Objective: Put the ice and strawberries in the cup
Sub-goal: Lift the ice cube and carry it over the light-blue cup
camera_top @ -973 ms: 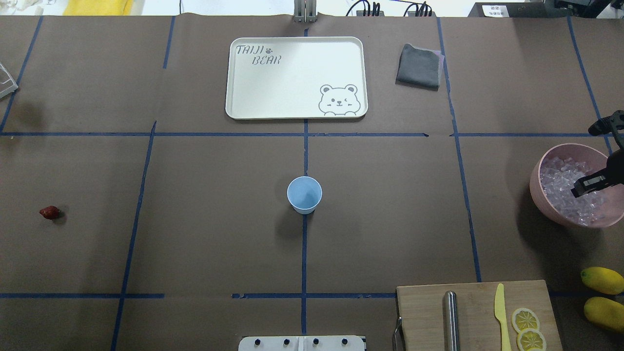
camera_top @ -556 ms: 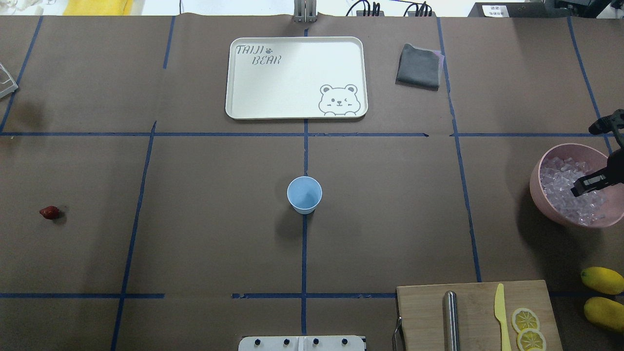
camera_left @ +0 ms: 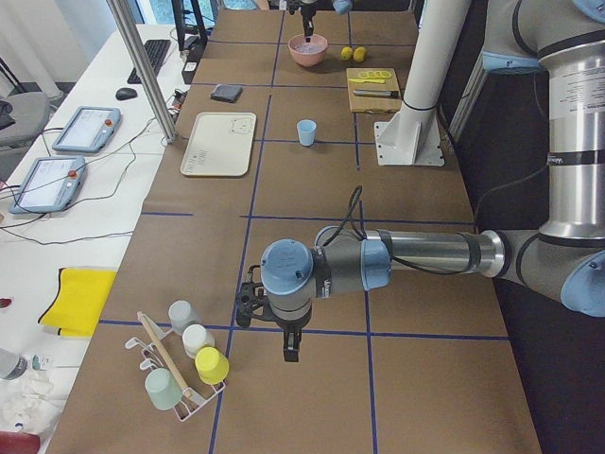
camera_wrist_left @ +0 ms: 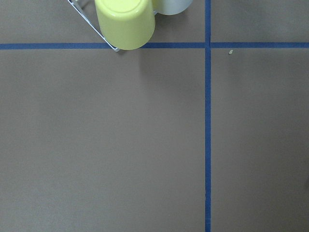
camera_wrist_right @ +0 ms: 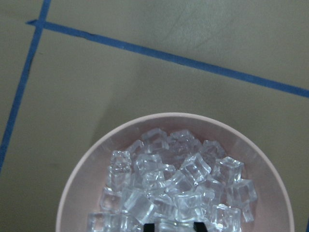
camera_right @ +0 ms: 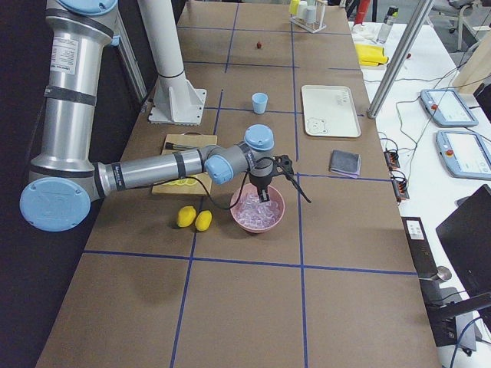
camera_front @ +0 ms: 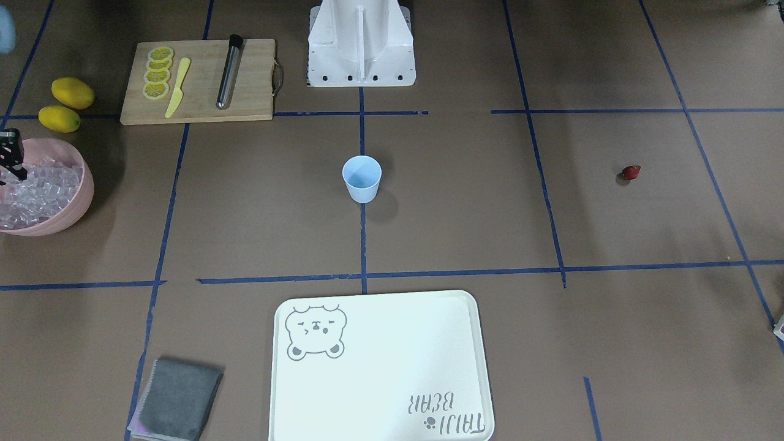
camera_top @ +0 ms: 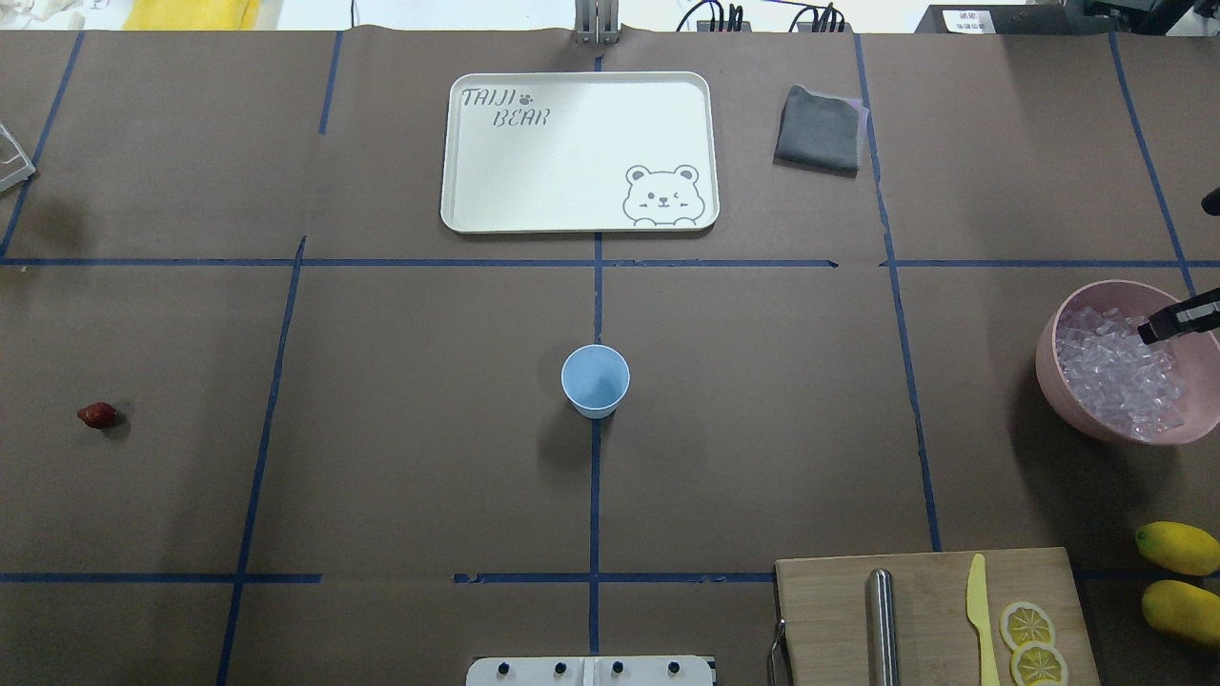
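Note:
The light blue cup (camera_top: pixel 595 379) stands upright at the table's middle, also seen in the front view (camera_front: pixel 361 177). The dark red strawberry (camera_top: pixel 97 414) lies far left. The ice (camera_top: pixel 1115 376) fills the pink bowl (camera_top: pixel 1058 381) at the right edge. My right gripper (camera_top: pixel 1177 322) hangs just above the ice. In the right wrist view its fingertips (camera_wrist_right: pixel 149 226) stand close together with a clear cube between them. My left gripper (camera_left: pixel 291 352) shows only in the exterior left view, points down over bare table far from the cup, and I cannot tell its state.
A white bear tray (camera_top: pixel 579 152) and a grey cloth (camera_top: pixel 818 129) lie at the back. A cutting board (camera_top: pixel 934 615) with a yellow knife, lemon slices and a metal rod sits front right, two lemons (camera_top: pixel 1178 548) beside it. A cup rack (camera_left: pixel 180 369) stands near my left gripper.
My right gripper has lifted out of the ice in the pink bowl and now sits higher, toward the bowl's far rim. The cup and the strawberry have not moved.

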Robot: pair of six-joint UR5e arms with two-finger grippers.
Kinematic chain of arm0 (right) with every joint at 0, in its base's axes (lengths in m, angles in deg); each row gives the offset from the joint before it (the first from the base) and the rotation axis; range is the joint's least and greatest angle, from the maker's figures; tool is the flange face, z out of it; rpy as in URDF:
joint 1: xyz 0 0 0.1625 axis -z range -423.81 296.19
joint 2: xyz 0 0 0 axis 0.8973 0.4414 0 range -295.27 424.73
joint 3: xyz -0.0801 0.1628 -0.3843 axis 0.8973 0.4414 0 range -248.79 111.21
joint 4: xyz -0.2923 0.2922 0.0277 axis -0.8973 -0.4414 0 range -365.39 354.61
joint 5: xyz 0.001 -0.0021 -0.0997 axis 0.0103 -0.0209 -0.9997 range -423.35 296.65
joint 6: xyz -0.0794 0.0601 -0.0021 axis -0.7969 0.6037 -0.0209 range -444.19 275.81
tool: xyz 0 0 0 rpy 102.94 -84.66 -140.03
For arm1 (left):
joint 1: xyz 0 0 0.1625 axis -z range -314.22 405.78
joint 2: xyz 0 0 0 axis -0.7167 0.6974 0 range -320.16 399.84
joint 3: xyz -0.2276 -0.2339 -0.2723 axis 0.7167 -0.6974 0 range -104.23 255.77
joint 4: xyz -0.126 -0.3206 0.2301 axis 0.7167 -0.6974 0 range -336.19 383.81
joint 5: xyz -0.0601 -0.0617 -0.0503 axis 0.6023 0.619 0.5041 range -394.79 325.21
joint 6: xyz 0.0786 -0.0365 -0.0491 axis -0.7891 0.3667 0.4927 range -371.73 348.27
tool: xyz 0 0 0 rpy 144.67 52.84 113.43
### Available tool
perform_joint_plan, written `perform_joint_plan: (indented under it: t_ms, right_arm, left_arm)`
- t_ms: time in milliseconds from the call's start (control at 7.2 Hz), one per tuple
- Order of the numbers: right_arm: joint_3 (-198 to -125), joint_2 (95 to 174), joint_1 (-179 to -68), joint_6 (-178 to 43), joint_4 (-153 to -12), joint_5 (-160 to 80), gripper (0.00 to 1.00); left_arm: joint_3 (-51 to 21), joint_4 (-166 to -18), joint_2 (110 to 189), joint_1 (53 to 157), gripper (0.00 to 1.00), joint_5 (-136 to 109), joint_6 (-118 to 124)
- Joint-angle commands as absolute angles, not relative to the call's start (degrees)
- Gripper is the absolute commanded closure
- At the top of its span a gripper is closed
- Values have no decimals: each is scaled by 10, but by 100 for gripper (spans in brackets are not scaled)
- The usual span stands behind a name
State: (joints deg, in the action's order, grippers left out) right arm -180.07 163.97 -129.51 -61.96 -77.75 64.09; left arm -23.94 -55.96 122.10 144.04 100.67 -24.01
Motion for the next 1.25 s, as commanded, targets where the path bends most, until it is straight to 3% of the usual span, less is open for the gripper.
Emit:
perform_joint_plan:
  t_ms: [0,139,417,834,1112]
  right_arm:
    - [-1829,1608,-1305,-613,-775,664,88]
    - [-1828,1580,-1304,-596,-781,677,96]
    - [-1828,1522,-1267,-553,-809,679,100]
    - [-1828,1333,-1179,-463,-972,664,97]
    - [-1813,1256,-1064,-334,-986,536,97]
  left_arm:
    - [-239,-562,1221,1440,0,1007,-240]
    - [-243,-559,1220,1440,0,1008,-240]
    - [-246,-562,1214,1440,0,1008,-240]
    - [-250,-560,1212,1440,0,1009,-240]
    - [-250,-561,1212,1440,0,1009,-241]
